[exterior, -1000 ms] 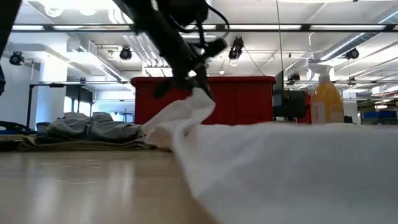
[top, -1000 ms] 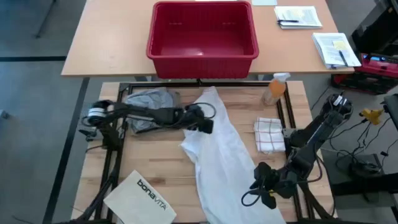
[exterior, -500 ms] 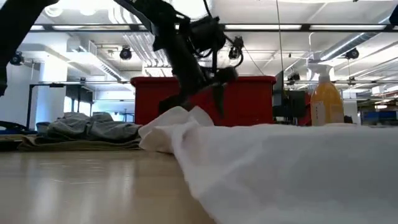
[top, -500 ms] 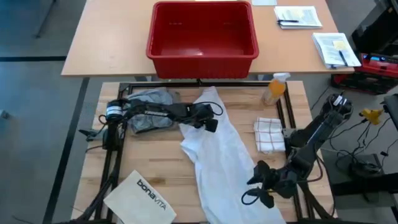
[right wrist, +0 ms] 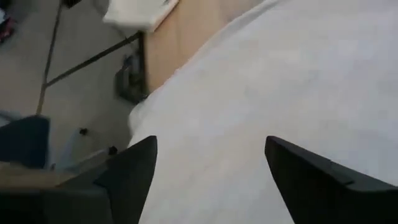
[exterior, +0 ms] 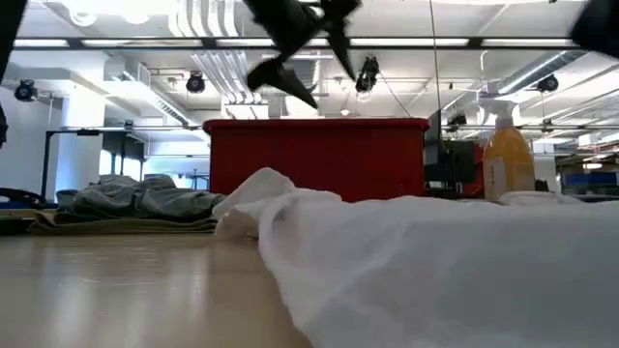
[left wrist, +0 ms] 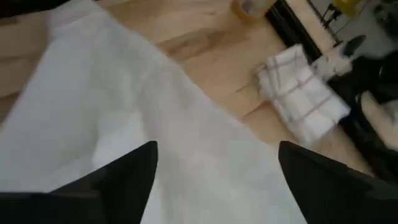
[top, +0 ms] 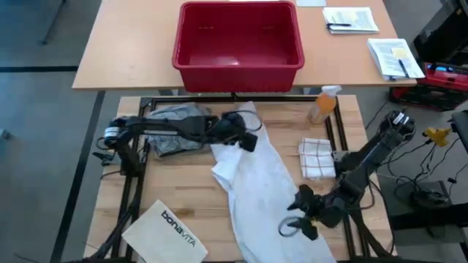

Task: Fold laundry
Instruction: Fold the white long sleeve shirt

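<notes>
One wooden surface [top: 183, 193] carries all the laundry, with bare wood showing left of the white shirt [top: 252, 183]. That shirt, the largest garment, runs lengthwise from beneath the left pincer [top: 245, 139] toward the right pincer [top: 298, 223] at its near edge. Both pincers hang with fingers apart, holding nothing. One grey T-shirt [top: 174, 120] lies to the left of the left pincer. One checked cloth [top: 316, 158] lies beyond the right pincer.
</notes>
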You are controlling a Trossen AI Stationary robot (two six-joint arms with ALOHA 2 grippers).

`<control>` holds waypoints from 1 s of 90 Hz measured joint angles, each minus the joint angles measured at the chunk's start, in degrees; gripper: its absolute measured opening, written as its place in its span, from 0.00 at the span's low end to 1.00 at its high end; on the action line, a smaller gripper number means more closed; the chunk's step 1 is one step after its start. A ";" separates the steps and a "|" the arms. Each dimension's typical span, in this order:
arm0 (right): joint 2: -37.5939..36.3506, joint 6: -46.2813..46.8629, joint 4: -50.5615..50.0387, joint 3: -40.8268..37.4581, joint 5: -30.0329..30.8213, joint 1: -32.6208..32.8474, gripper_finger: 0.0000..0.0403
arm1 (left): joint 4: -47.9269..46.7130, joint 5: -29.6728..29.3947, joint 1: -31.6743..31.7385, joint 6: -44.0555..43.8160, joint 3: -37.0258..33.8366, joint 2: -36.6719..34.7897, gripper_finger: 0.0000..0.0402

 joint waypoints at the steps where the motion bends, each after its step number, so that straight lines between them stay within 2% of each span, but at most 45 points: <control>1: -0.01 -0.32 -0.01 0.00 -0.18 -0.68 0.69 | -0.17 -0.29 -0.32 -0.25 -0.75 -0.62 0.78; 12: -0.22 -6.03 1.25 -0.02 -5.06 -9.59 0.64 | 1.01 -2.79 -4.03 -7.31 -12.50 -8.95 0.77; 26: 0.80 -17.47 10.40 -0.02 -14.95 -22.92 0.59 | 13.60 -4.14 -9.75 -15.49 -27.98 -18.58 0.77; 38: 2.30 -28.40 14.79 -0.02 -15.61 -31.83 0.55 | 14.92 -1.14 -12.14 -17.39 -35.51 -21.45 0.77; 51: 3.00 -25.29 13.32 -0.04 -19.04 -41.37 0.50 | 17.57 1.94 -12.60 -22.84 -42.24 -23.36 0.77; 62: 3.64 -23.48 12.96 -0.04 -23.06 -44.60 0.46 | 19.09 1.97 -12.56 -26.21 -47.11 -23.28 0.77; 74: 7.47 -25.22 12.83 -0.04 -23.18 -46.61 0.38 | 33.90 6.37 -11.93 -25.81 -52.61 -21.97 0.77; 90: 15.79 -30.79 13.67 -0.04 -23.29 -47.79 0.23 | 45.94 5.26 -11.89 -30.42 -58.13 -17.18 0.77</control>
